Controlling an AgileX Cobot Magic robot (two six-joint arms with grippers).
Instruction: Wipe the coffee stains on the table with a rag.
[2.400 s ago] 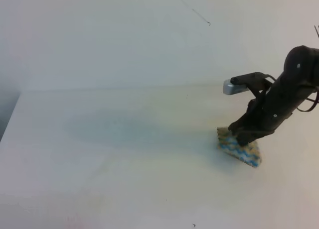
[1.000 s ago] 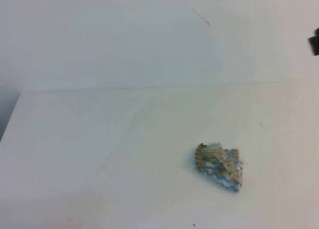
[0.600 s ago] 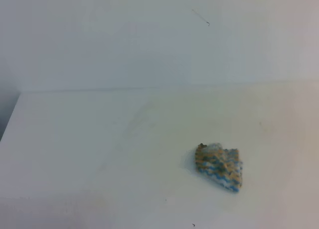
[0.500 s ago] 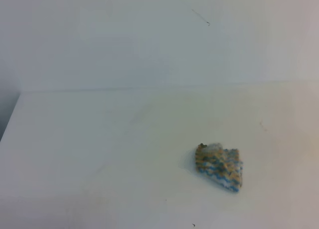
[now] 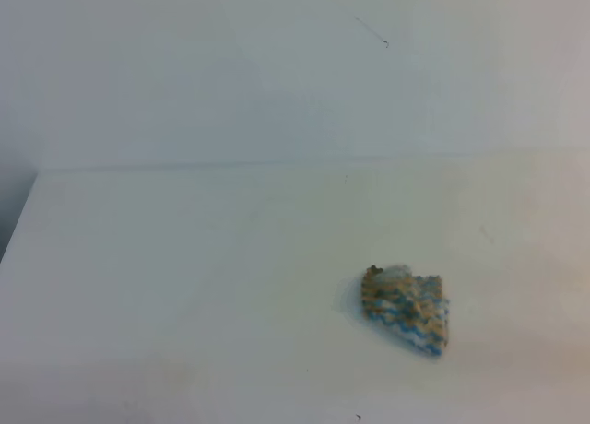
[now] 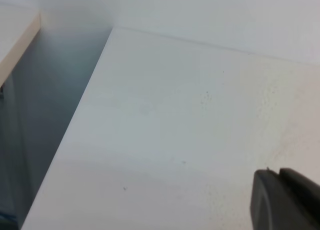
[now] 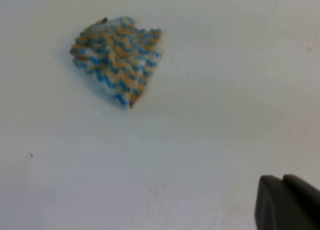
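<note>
The rag (image 5: 406, 308) lies bunched on the table (image 5: 184, 286), right of centre and toward the near edge, with neither arm anywhere in the high view. From the right wrist camera the rag (image 7: 116, 59) sits up in the far left, well apart from the right gripper (image 7: 286, 202), whose dark tips (just a corner showing) are pressed together on nothing. The left gripper (image 6: 284, 199) shows two dark tips meeting over bare table (image 6: 165, 130), gripping nothing. No amber blotch stands out, only faint yellowish tinges on the white.
</note>
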